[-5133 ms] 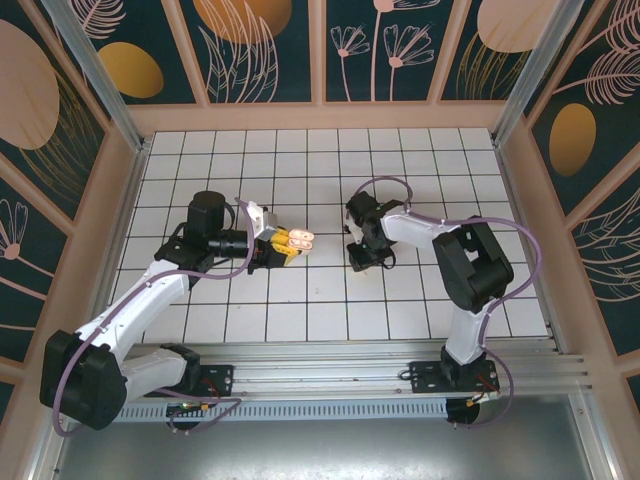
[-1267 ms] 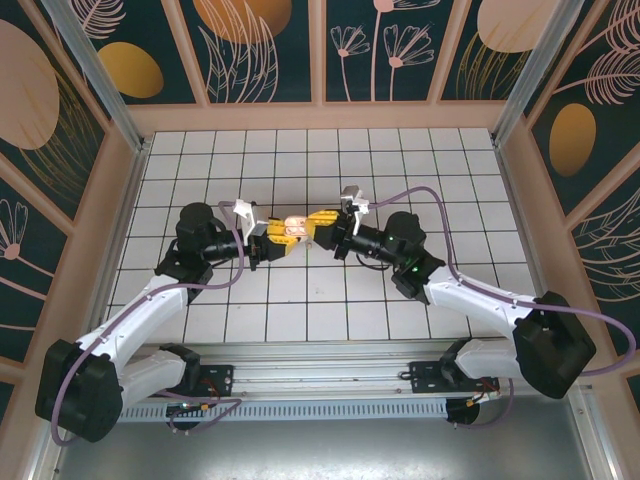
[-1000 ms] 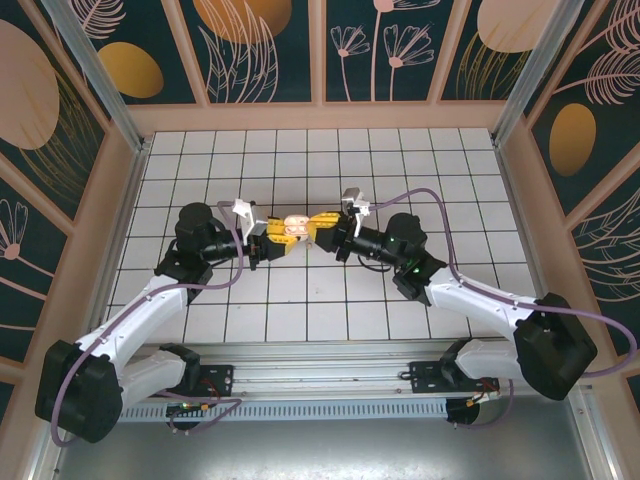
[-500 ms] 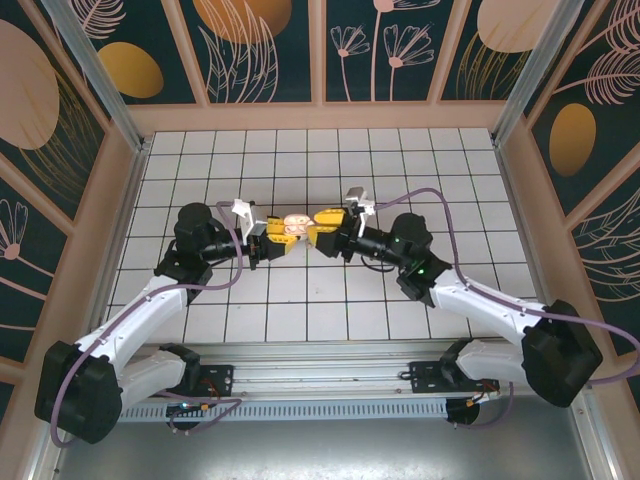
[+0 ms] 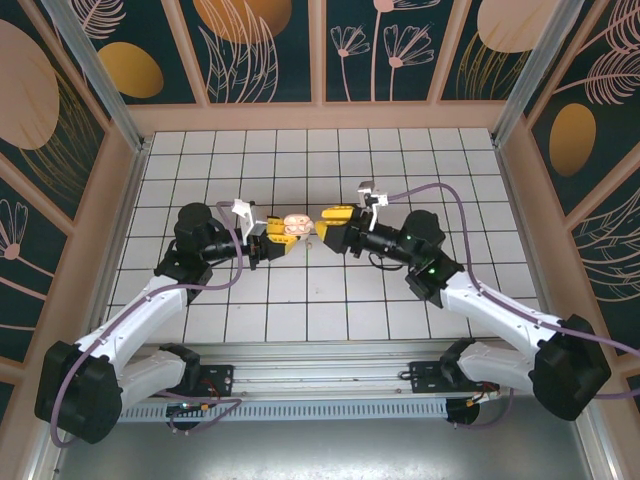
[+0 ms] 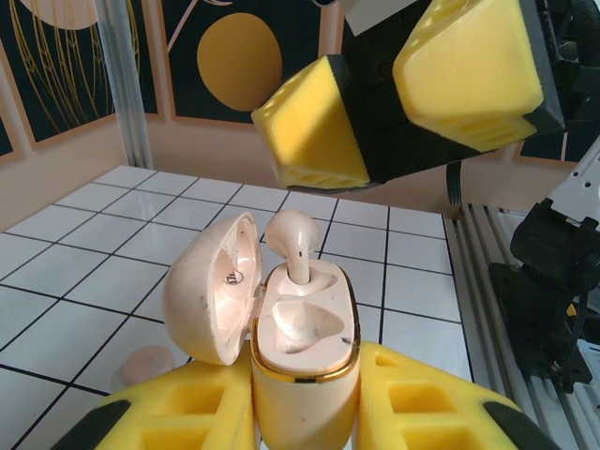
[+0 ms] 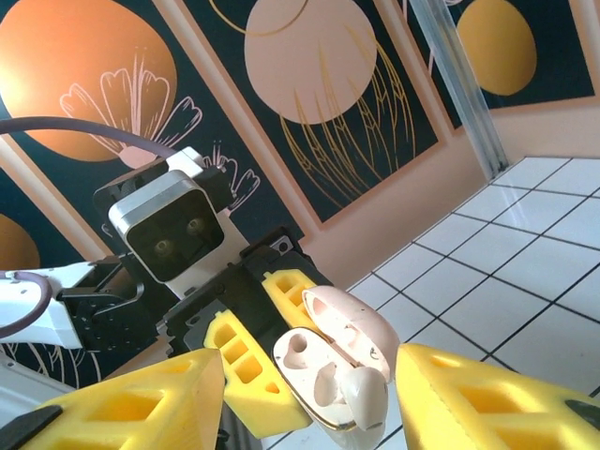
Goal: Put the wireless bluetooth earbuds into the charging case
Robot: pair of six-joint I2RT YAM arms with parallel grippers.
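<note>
The charging case (image 6: 302,347) stands upright with its lid (image 6: 211,291) swung open to the left. My left gripper (image 6: 305,412) is shut on its body, a yellow pad on each side. One earbud (image 6: 292,239) sits stem-down in the far socket, its head sticking up; the near socket is bare. From above, the case (image 5: 294,225) is held over the table's middle by the left gripper (image 5: 283,232). My right gripper (image 5: 323,228) stands open just to its right, apart from it. In the right wrist view the earbud (image 7: 362,398) sits in the case (image 7: 314,370), beyond the open right gripper (image 7: 309,408).
The white grid table (image 5: 330,160) lies below both grippers, with walled panels round it. A small pale pink round spot (image 6: 145,361) shows on a tile left of the case, too blurred to identify. The arms' rail (image 5: 330,365) runs along the near edge.
My right gripper has opened and drawn back to the right, away from the case, leaving the earbud in its socket. The left gripper and the case have stayed put.
</note>
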